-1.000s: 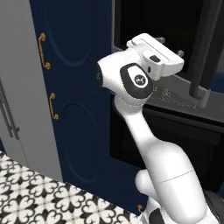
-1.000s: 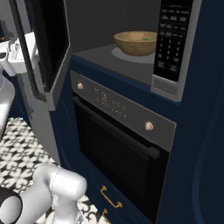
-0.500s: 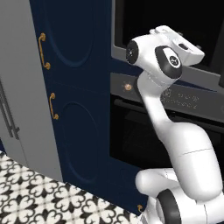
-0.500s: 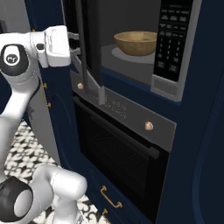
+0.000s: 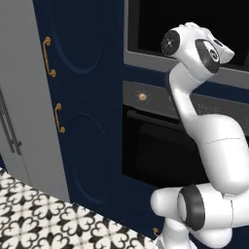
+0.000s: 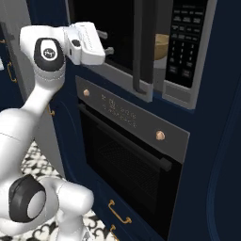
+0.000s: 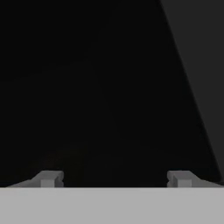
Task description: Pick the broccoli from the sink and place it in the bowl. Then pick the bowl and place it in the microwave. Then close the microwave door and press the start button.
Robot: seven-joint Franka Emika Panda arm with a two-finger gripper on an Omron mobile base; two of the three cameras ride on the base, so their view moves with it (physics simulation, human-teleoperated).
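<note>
Gripper [image 6: 106, 42] with jaws spread wide and holding nothing, against the black glass of the nearly shut microwave door [image 6: 122, 37], bowl [image 6: 161, 45] inside the microwave [image 6: 188, 52], oven [image 6: 136, 150] below

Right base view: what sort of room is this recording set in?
A home kitchen, rendered rather than real, by the look of it: a built-in microwave with a keypad sits above a black oven with copper knobs, set among navy cabinets over patterned floor tiles.

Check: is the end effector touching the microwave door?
Cannot tell. In the right base view the end effector is right at the microwave door glass, fingers spread, but no view shows plain contact or a gap.
</note>
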